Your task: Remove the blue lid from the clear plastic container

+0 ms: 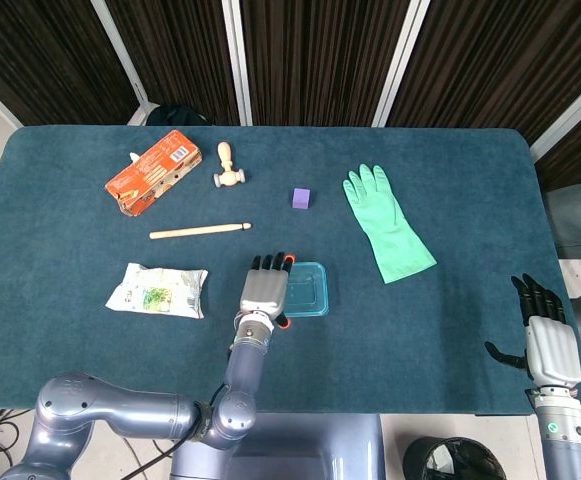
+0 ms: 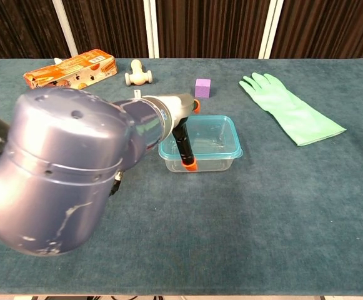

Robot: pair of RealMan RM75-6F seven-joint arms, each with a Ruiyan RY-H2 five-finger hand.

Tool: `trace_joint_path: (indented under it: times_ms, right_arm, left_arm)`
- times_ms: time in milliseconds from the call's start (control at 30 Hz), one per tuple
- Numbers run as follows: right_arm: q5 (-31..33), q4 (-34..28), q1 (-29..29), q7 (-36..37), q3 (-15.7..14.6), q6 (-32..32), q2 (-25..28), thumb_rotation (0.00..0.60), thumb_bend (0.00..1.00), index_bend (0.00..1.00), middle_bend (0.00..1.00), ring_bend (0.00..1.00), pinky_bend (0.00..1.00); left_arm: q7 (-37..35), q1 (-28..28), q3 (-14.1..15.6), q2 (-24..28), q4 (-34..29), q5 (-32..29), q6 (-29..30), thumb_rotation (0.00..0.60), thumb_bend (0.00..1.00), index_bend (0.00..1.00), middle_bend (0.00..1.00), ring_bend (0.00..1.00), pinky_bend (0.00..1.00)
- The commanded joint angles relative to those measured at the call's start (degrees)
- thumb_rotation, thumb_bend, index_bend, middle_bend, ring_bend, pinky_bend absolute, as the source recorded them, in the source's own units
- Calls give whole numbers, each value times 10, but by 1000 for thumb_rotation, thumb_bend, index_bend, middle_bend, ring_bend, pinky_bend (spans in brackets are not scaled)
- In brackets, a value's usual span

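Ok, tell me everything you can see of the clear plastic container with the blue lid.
The clear plastic container is a shallow rounded rectangle with see-through walls, and it looks empty. Its blue lid, translucent with a raised rim, is still seated on top. It sits upright on the teal table, near the front middle. The left robot hand covers its left part from above, a finger running down its front; firm contact cannot be confirmed.

table: dark teal cloth top
far left: orange carton; wooden mallet just right of it
left middle: wooden stick, lying flat
near left: snack packet
centre: purple cube; clear plastic container with blue lid, nearer the front edge
right: green rubber glove, lying flat
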Motion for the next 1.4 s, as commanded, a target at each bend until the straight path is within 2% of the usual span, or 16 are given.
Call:
trace_joint_path:
  times_ms: [33, 200, 333, 433, 633, 933, 1200, 1400]
  right_arm:
    - [1, 0, 0, 0, 0, 0, 0, 600, 238, 0, 0, 0, 0]
    - [2, -1, 0, 1, 1, 0, 0, 600, 238, 0, 0, 0, 0]
    - [3, -2, 0, 1, 1, -1, 1, 600, 238, 0, 0, 0, 0]
    - [2, -3, 0, 1, 0, -1, 1, 600, 238, 0, 0, 0, 0]
    - [1, -7, 0, 1, -1, -2, 3, 600, 238, 0, 0, 0, 0]
    - [-3, -26, 9, -14, 3, -4, 7, 600, 238, 0, 0, 0, 0]
    - [3, -47, 29, -39, 14, -17, -4, 600, 238, 0, 0, 0, 0]
    - [9, -56, 54, -78, 24, -27, -36, 600, 238, 0, 0, 0, 0]
  left_arm:
    - [-4, -7, -6, -7, 13, -6, -2, 600, 41, 0, 40, 7, 87]
    - [-20, -14, -3, -14, 30, 12, -8, 600, 125, 23, 184, 99, 210]
    - [-28, -12, 8, -13, 31, 25, -12, 600, 208, 34, 240, 165, 285]
    - [-32, -10, 17, -10, 31, 35, -19, 600, 230, 47, 259, 181, 305]
    - [-41, -3, 52, 12, 29, 77, -51, 600, 230, 57, 260, 183, 311]
    - [-71, 9, 105, 73, 24, 146, -145, 600, 231, 74, 260, 183, 309]
    - [-133, 18, 119, 110, 29, 190, -211, 600, 231, 74, 259, 183, 306]
    - [-184, 22, 128, 128, 32, 217, -248, 600, 230, 75, 259, 177, 299]
